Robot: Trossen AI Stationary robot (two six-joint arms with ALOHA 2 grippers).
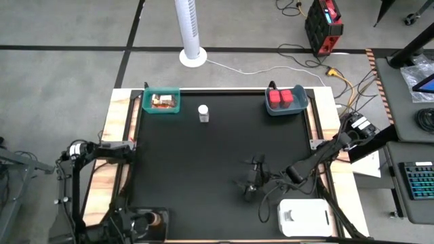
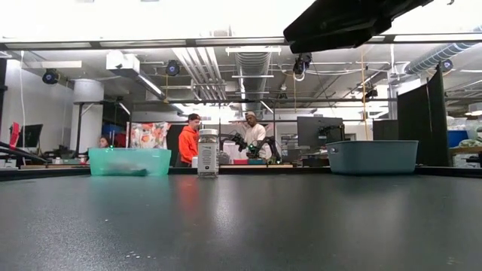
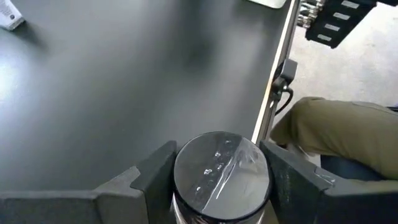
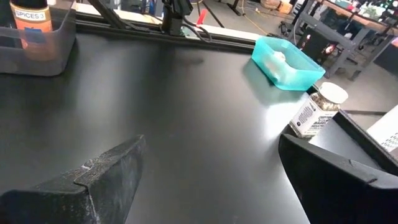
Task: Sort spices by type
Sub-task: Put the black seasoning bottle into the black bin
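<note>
My left gripper [image 3: 221, 186] sits at the table's near-left corner [image 1: 146, 220], shut on a small jar [image 3: 221, 177] with a round grey top under clear film. My right gripper [image 1: 254, 179] hangs open over the table's right half, touching nothing [image 4: 208, 180]. A white-capped bottle [image 1: 203, 113] stands upright on the table near the far edge [image 2: 208, 153] [image 4: 320, 109]. The teal bin [image 1: 161, 102] holds brown and orange packets. Two red boxes [image 1: 283, 98] lie in the blue-grey bin [image 1: 298, 107]. An amber jar [image 4: 31, 18] stands in a clear tray [image 4: 37, 50]. My left gripper pinches the jar between its two fingers [image 3: 155, 177], one on each side of the jar's upper wall just below the round top [image 3: 186, 186]. The top faces the wrist camera. The jar's body and what lies under it are hidden by the jar and the fingers.
A white tray [image 1: 305, 218] lies at the near-right corner. The wide black middle of the table [image 1: 196, 163] is bare. The two bins stand along the far edge [image 2: 129, 161] [image 2: 372, 156]. A person's trouser leg [image 3: 348, 130] shows beyond the near table edge. People stand in the room behind.
</note>
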